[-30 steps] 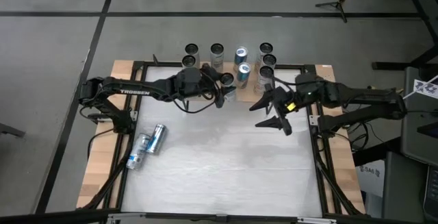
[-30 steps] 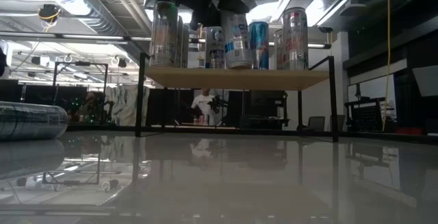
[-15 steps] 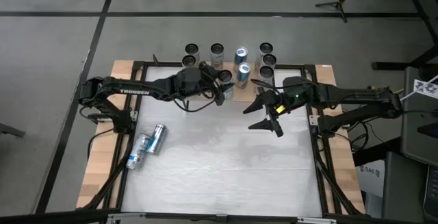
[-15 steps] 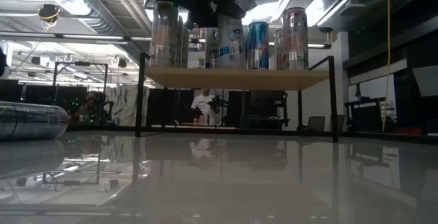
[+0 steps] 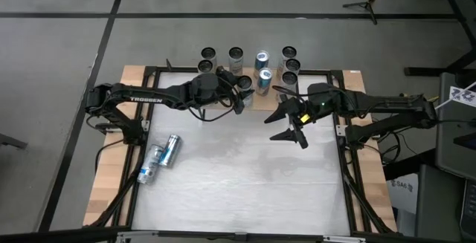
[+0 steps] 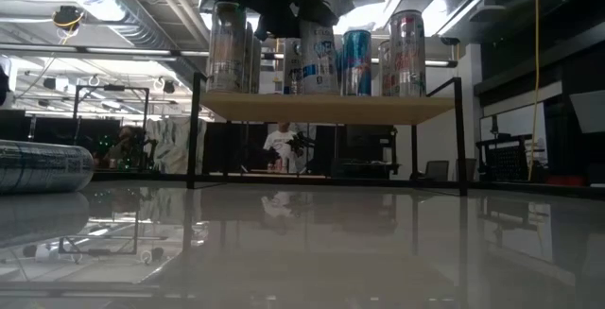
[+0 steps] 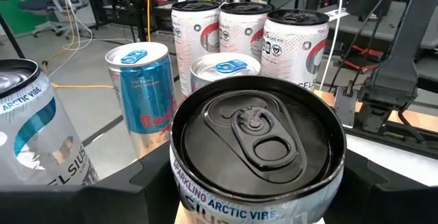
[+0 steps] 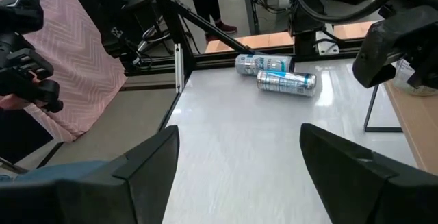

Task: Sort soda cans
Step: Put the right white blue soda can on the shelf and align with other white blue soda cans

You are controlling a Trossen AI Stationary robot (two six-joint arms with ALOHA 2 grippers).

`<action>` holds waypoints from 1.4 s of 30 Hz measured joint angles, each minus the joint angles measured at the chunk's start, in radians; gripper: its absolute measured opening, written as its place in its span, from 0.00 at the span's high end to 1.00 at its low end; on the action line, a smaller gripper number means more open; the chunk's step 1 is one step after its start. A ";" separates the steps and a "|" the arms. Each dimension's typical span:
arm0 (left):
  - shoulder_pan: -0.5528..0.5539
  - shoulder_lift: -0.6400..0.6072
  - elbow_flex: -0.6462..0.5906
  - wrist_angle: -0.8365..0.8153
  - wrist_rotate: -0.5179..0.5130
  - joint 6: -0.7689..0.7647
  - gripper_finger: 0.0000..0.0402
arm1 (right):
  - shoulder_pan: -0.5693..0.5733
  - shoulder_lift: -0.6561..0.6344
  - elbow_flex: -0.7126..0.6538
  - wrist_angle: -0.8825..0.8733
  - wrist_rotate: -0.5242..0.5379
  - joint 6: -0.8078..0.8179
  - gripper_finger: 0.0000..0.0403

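A: High view, quick: where's my left gripper (image 5: pixel 239 103)?
B: At the back shelf (image 6: pixel 326 107), a raised wooden board on a black frame, clamped around a slim silver soda can with a dark top (image 7: pixel 256 131).
A: Other cans?
B: Upright silver cans (image 5: pixel 236 53) cluster on that shelf, including a blue-labelled can (image 7: pixel 140 80) just beside the gripped one. Two silver-and-blue cans lying on their sides (image 5: pixel 161 154) rest near the white table's (image 5: pixel 245 183) left edge, touching each other.
A: And my right gripper (image 5: pixel 286 124)?
B: Over the table, in front of the shelf, fingers (image 8: pixel 144 157) spread wide, holding nothing.
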 joint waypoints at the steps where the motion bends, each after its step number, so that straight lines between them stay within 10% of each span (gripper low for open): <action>1: 0.000 0.000 0.000 0.000 0.000 0.000 0.38 | 0.000 0.000 0.000 0.000 0.000 0.000 0.26; 42: 0.000 0.002 0.000 0.051 -0.017 0.000 0.19 | 0.000 0.000 0.001 -0.001 0.000 0.000 0.26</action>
